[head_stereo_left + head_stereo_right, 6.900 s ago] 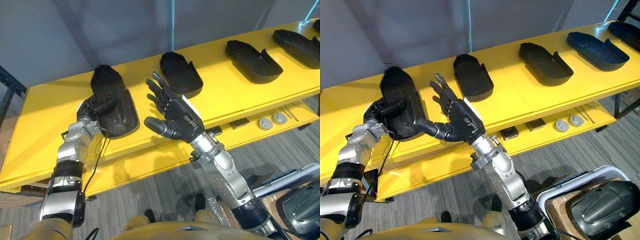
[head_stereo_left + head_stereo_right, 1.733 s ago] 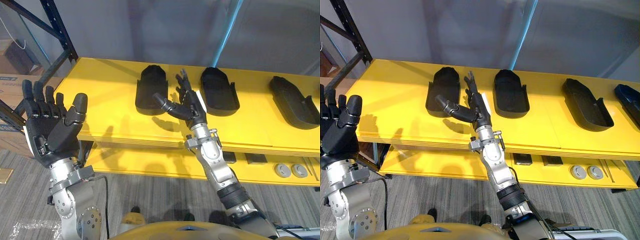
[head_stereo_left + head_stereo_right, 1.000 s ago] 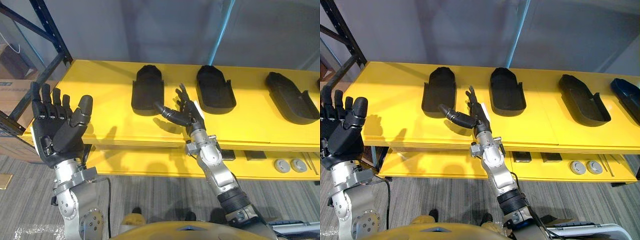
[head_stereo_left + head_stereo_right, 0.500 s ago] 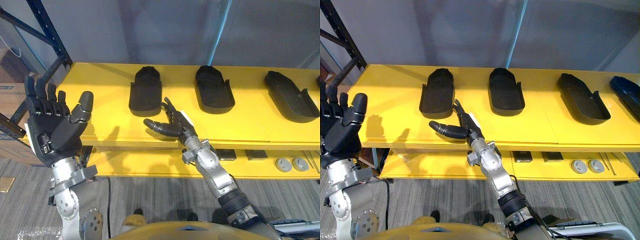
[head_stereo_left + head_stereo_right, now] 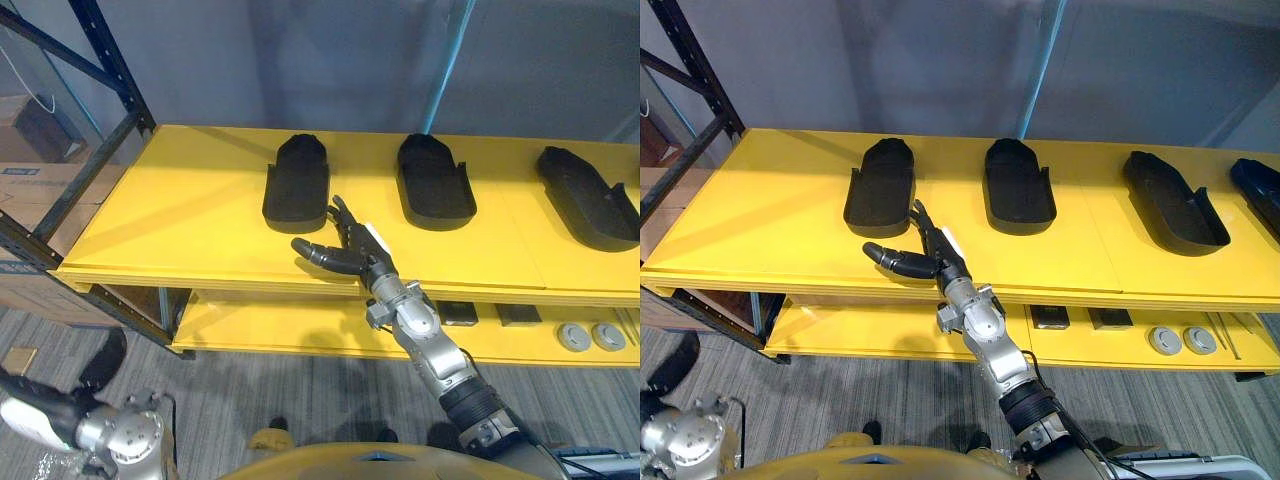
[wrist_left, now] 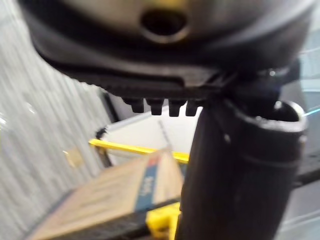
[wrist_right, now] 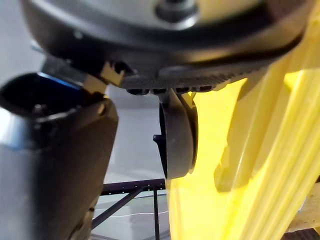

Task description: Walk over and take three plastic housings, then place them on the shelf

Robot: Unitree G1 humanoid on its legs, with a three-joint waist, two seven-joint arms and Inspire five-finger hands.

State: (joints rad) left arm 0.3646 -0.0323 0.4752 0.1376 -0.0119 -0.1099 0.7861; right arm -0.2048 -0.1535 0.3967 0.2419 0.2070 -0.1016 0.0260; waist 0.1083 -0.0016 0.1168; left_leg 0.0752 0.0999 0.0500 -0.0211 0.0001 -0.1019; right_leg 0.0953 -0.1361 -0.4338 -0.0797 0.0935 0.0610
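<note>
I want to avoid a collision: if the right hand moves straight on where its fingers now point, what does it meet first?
Probably the near right corner of the leftmost black plastic housing on the yellow shelf; the open right hand points there, height unclear.

Right hand (image 5: pixel 352 252) flat (thumb splayed); left hand (image 6: pixel 240 165) relaxed.

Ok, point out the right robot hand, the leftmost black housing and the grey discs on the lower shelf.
right robot hand (image 5: pixel 357 258), left eye view, on its palm.
leftmost black housing (image 5: pixel 296 188), left eye view, on its middle.
grey discs (image 5: pixel 575 338), left eye view, on the left disc's top.
</note>
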